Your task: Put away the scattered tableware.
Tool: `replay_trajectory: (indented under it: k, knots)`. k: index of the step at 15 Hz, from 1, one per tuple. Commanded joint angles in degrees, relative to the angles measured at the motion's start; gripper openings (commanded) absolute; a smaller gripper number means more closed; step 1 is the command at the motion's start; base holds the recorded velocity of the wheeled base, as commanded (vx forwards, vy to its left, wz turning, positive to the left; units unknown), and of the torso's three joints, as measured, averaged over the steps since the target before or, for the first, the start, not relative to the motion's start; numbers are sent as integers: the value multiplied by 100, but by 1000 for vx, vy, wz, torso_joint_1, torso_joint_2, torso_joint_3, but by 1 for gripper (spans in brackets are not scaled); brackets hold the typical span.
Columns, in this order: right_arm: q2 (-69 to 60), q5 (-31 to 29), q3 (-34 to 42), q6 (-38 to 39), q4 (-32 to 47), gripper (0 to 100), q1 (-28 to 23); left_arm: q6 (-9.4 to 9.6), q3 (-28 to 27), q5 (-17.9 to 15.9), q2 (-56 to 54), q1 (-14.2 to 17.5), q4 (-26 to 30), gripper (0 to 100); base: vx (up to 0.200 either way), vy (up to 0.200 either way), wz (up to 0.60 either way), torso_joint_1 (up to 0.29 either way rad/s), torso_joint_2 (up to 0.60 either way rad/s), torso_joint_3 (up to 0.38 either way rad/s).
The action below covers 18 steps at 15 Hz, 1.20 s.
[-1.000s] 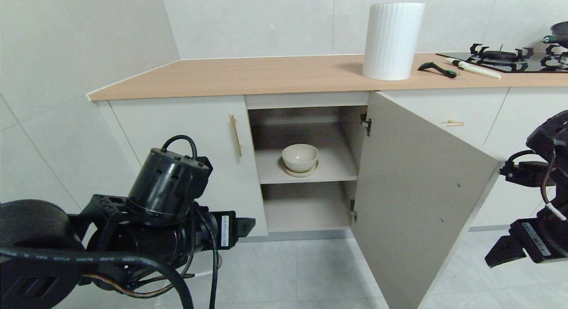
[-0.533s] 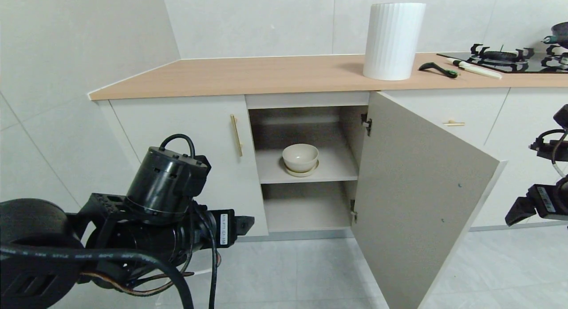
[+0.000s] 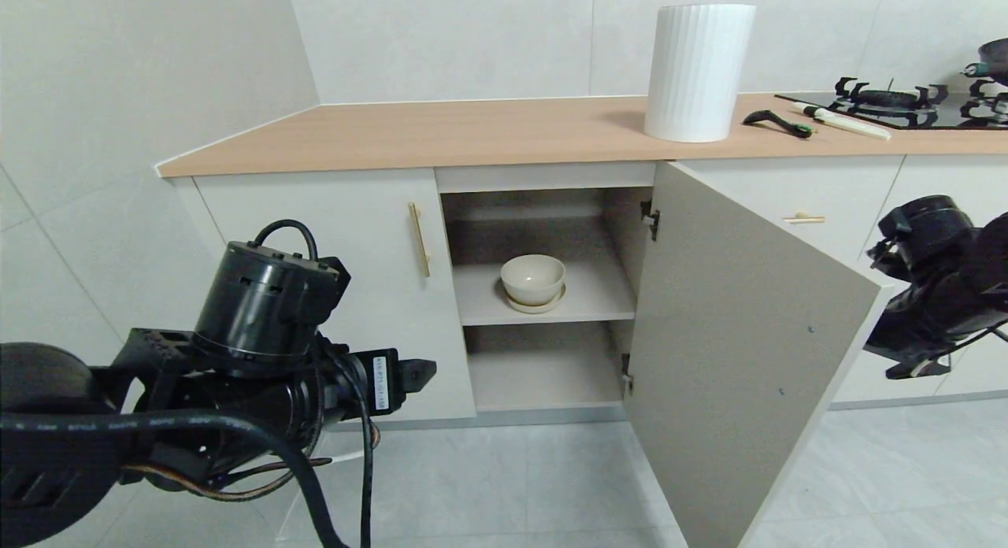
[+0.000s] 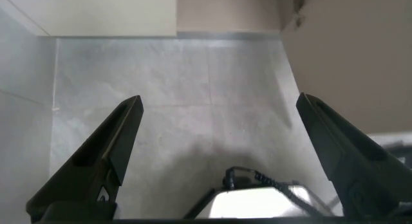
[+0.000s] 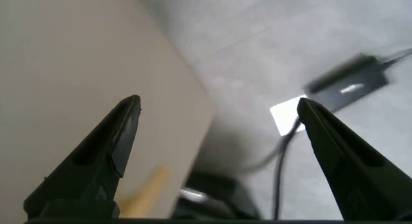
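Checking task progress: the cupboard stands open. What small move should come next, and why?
Probably swing the door shut with the right hand: the bowl already sits on its plate on the shelf, that hand and the left hand are open and empty, and the door is close beside it.

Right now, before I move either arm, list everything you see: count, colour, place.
beige ceramic bowl: one, beige, on the plate, upper shelf of the open cabinet
beige round plate: one, beige, under the bowl
flat grey cabinet door: one, grey, swung open, right of the shelves
tall white ribbed cylinder: one, white, upright on the wooden countertop
black peeler with a green tip: one, on the countertop, right of the cylinder
long white utensil: one, white, at the stove's near edge
black gas stove: one, black, far right of the countertop
left jaws: one pair, black, open, above the floor tiles
right jaws: one pair, black, open, by the open door's outer edge
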Motion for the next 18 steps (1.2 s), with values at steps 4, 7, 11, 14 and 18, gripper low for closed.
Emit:
replay_trajectory:
  k: [4,7,11,14,18]
  knots:
    - [281,946,-197,13,-19,100,1017,39,-51,6,-91,298,3,100,0,0,0,0,0,0]
    - [668,1174,-786,13,-19,100,2142,74,-112,6,-100,307,12,100,0,0,0,0,0,0]
    - [1538,1060,-1744,30,-19,100,2722,74,-121,32,-100,307,3,100,0,0,0,0,0,0]
    - [2030,744,-2122,355,-54,100,2810,74,-112,32,-179,307,3,100,0,0,0,0,0,0]
    - [2144,673,-2210,549,-493,100,2792,65,-104,50,-152,272,3,100,0,0,0,0,0,0]
